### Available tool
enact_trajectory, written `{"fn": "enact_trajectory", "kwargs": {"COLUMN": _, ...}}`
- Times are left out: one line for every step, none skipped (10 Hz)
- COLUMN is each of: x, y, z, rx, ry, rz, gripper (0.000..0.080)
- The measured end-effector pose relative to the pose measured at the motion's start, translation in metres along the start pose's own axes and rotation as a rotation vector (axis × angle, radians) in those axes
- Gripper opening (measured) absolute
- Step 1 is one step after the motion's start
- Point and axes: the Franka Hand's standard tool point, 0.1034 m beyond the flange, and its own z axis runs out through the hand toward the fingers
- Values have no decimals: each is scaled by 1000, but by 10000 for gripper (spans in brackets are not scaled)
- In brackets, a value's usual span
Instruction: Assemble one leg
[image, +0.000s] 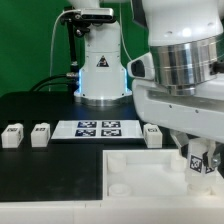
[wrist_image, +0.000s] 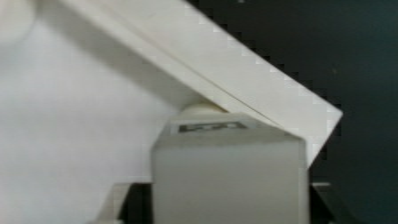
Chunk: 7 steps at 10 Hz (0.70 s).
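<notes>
1. The two-finger gripper has its jaws clamped on the small white plastic block-like leg, apparently lengthwise for insertion.
2. The leg hangs over a corner of the large white square tray-like piece, likely seeking its socket.
3. Three spare legs wait beside the marker board.

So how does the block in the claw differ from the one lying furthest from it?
The held leg is clamped in the gripper over the white tray-like piece; the farthest leg lies loose on the black table. The held leg is upright; the farthest leg lies flat. Both are small, white, tagged.
</notes>
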Motion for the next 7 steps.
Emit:
{"fn": "enact_trajectory", "kwargs": {"x": 2, "y": 0, "z": 0, "rx": 13, "ry": -24, "rz": 149, "gripper": 295}}
{"fn": "enact_trajectory", "kwargs": {"x": 5, "y": 1, "z": 0, "rx": 23, "ry": -41, "rz": 259, "gripper": 295}}
{"fn": "enact_trajectory", "kwargs": {"x": 4, "y": 0, "z": 0, "rx": 25, "ry": -49, "rz": 357, "gripper": 295}}
{"fn": "enact_trajectory", "kwargs": {"x": 2, "y": 0, "z": 1, "rx": 23, "ry": -53, "rz": 429, "gripper": 360}}
{"fn": "enact_trajectory", "kwargs": {"x": 2, "y": 0, "z": 1, "rx": 24, "ry": -52, "rz": 379, "gripper": 360}}
{"fn": "enact_trajectory", "kwargs": {"x": 1, "y": 0, "z": 1, "rx": 23, "ry": -50, "rz": 324, "gripper": 537}}
{"fn": "enact_trajectory", "kwargs": {"x": -4, "y": 1, "z": 4, "rx": 17, "ry": -48, "rz": 262, "gripper": 618}}
